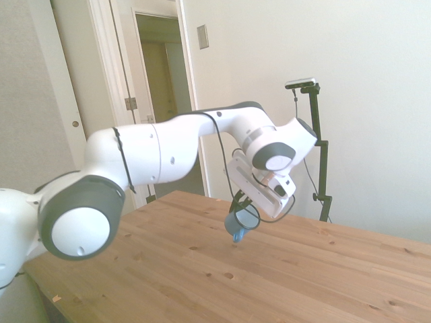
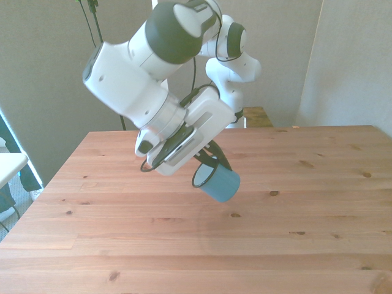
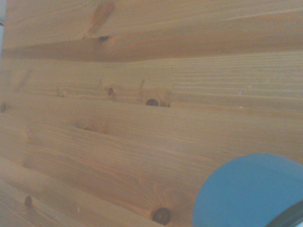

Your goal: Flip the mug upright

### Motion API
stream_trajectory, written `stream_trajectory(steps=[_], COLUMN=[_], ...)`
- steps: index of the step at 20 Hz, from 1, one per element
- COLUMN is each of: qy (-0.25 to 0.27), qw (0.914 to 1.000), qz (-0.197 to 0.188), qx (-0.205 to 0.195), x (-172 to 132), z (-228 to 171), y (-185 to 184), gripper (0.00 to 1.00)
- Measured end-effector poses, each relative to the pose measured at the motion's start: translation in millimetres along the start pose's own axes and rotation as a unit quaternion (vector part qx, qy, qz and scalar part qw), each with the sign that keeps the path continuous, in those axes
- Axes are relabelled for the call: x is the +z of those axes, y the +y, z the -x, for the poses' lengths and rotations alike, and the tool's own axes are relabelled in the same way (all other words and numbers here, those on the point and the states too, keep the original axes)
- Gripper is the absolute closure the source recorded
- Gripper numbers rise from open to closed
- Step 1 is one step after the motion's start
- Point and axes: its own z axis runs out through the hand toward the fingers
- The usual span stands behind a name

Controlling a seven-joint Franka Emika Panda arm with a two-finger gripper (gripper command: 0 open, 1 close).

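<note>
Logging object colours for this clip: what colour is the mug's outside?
Blue; the mug shows it best in the front view.

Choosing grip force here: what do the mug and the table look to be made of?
The mug looks like blue enamelled metal: a smooth, even coat and a thin dark rim, though glazed ceramic cannot be ruled out. It hangs tilted in the pincer, clear of the table. The table is light, matt wood planks, with visible grain and knots.
</note>
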Motion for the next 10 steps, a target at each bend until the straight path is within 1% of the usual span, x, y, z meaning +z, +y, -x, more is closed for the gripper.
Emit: stream_trajectory(steps=[2, 6, 8, 10], qy=[0.018, 0.047, 0.07, 0.087], qw=[0.9996, 0.9978, 0.9958, 0.9938], qz=[0.023, 0.046, 0.059, 0.068], qx=[0.0, 0.001, -0.002, -0.006], x=[-2, -3, 3, 16], z=[21, 53, 65, 75], y=[-7, -8, -8, -9], gripper=[1.0, 1.0, 1.0, 1.0])
